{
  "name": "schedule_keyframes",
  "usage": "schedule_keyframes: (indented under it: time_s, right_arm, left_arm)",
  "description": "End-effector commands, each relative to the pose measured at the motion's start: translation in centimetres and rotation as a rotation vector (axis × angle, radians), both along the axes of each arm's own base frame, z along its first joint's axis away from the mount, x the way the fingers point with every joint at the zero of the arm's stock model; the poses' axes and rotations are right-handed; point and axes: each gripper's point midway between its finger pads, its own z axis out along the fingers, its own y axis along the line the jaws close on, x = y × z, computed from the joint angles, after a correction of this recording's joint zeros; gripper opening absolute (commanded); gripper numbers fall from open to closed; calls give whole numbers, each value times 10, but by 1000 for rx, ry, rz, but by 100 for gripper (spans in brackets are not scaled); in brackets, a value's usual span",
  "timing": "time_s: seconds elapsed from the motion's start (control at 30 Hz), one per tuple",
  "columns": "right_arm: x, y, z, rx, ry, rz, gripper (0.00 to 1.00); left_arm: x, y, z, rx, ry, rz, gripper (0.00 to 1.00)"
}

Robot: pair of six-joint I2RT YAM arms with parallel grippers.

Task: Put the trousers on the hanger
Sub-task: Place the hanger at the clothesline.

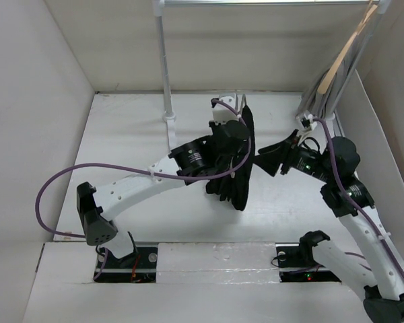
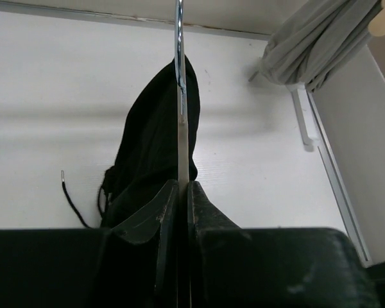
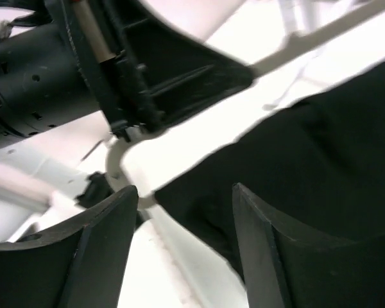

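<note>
1. White surface (image 1: 121, 134), boxed in by white walls (image 1: 34, 101).
2. My left arm (image 1: 141, 182) stretches forward to mid-surface, with my left fingers (image 2: 208, 215) clamped shut on the hanger (image 2: 178, 45).
3. Trousers (image 2: 147, 141) hang draped over that hanger.
4. My right arm (image 1: 350, 195) bends leftward, and my right fingers (image 3: 102, 237) are spread apart by the black cloth, gripping nothing.

One trousers (image 2: 147, 141), one plastic hanger (image 2: 178, 38), one wooden hanger (image 1: 342, 54), one grey garment (image 2: 308, 45)
</note>
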Motion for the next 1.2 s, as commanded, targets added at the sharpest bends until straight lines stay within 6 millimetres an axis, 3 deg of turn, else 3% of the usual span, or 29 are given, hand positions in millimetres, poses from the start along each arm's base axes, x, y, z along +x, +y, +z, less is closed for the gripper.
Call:
schedule_keyframes:
  time_s: [0.0,0.23,0.4,0.53,0.57,0.7,0.73,0.8,0.9,0.93,0.97,1.17]
  right_arm:
    - [-11,36,17,128,23,93,70]
    - [-24,77,29,216,30,177,72]
    - [-20,88,24,224,43,163,73]
    - [-20,93,11,201,71,137,39]
    - [-16,91,9,202,72,111,37]
    - [-16,91,-11,177,109,86,40]
    - [-15,91,-8,190,91,85,47]
    - [-12,92,-13,188,95,77,51]
    - [-10,94,-17,173,93,76,29]
    - [-9,95,-19,168,97,77,9]
    - [-9,94,-19,165,87,75,3]
    - [-10,77,-1,154,11,7,0]
  left_arm:
    - [3,-11,37,-140,-83,8,0]
    - [0,-17,28,-160,-77,0,0]
    - [-2,-15,24,-163,-76,-4,0]
    - [-4,-12,24,-167,-77,-6,0]
    - [-4,-11,24,-167,-77,-6,0]
    - [-5,-8,32,-185,-86,-3,0]
    - [-5,-8,33,-189,-85,-2,0]
    - [-6,-9,35,-213,-77,-3,0]
    - [-8,-10,33,-226,-63,-13,0]
    - [-9,-11,33,-235,-59,-14,0]
    - [-10,-10,34,-236,-60,-17,0]
    - [-13,-4,37,-227,-64,-24,0]
